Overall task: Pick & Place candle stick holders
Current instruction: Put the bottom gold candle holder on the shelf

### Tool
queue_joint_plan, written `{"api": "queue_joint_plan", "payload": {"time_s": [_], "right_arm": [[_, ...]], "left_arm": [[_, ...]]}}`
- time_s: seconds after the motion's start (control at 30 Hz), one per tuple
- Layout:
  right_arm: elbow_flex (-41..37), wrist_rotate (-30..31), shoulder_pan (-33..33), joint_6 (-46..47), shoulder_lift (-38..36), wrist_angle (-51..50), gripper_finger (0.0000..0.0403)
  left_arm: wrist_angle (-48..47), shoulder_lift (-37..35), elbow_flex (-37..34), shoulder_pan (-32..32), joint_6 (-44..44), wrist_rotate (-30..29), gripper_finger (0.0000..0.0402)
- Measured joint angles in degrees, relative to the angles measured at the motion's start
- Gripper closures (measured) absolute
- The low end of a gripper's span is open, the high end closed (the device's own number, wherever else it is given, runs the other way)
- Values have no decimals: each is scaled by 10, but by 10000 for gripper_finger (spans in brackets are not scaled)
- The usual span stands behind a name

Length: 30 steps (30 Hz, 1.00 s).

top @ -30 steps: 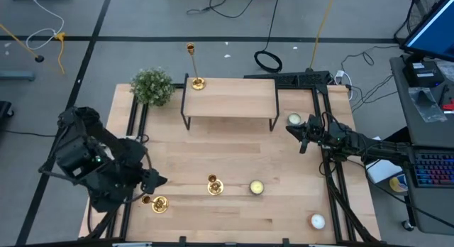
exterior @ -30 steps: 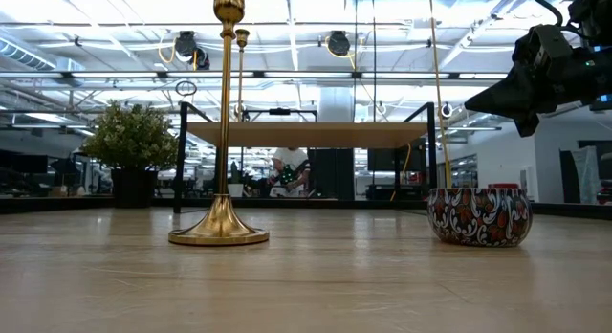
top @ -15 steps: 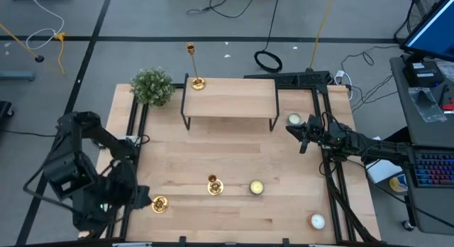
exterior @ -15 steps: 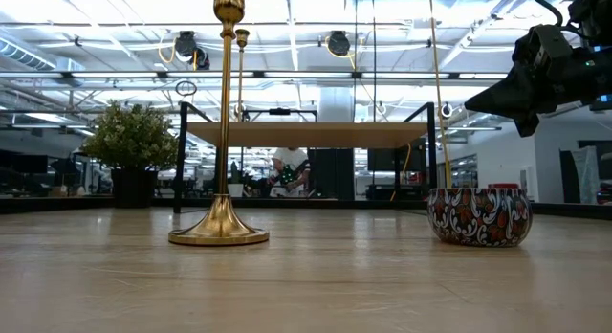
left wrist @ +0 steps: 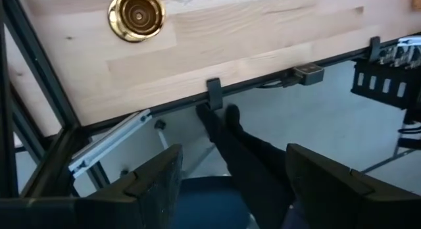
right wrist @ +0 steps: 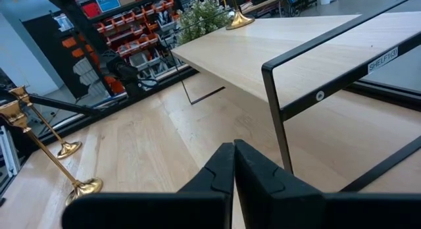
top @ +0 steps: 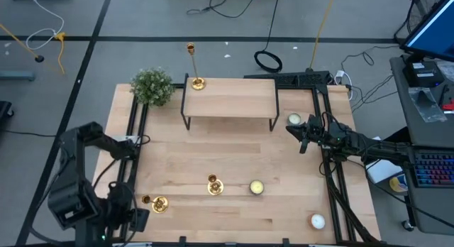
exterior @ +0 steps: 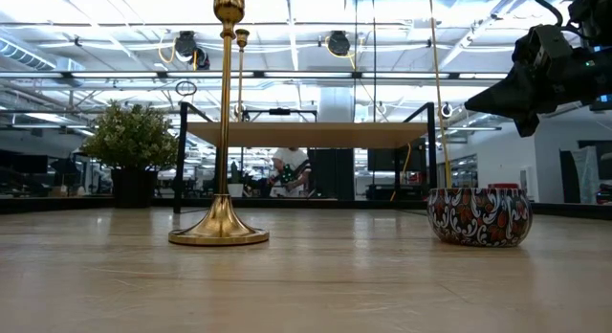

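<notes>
A: Candle stick holders: three. One (top: 159, 203) stands on the table (top: 234, 155) near its 8 o'clock corner, one (top: 214, 185) near 6 o'clock mid-table, the tall one (top: 194, 68) on the shelf (top: 230, 98) at 12 o'clock.

B: Hands?

A: Left hand (left wrist: 230, 183) is off the table's 8 o'clock corner, fingers apart, nothing between them; the nearest holder sits just at its 2 o'clock, not touching. Right hand (top: 303, 138) hovers at the 3 o'clock edge, fingers pressed together, empty, well apart from all three.

B: Containers?

A: Three candle tins: one (top: 257, 187) beside the middle holder, one (top: 294, 119) by the right hand, one (top: 317, 221) at the 5 o'clock corner. One potted plant (top: 152, 86) at 11 o'clock.
</notes>
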Motion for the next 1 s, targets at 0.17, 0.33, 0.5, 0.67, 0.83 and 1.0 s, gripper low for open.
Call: {"api": "queue_joint_plan", "payload": {"time_s": [0.17,0.33,0.5,0.67,0.83,1.0], "right_arm": [[0,0,0,0,0,0,399],[0,0,0,0,0,0,399],[0,0,0,0,0,0,399],[0,0,0,0,0,0,399],[0,0,0,0,0,0,399],[0,0,0,0,0,0,399]], "left_arm": [[0,16,0,-4,34,0,133],[3,35,0,-3,74,-3,133],[22,57,0,-3,87,-5,133],[51,69,0,-3,128,-5,133],[49,70,0,-1,128,-5,133],[10,70,0,-1,103,38,133]]}}
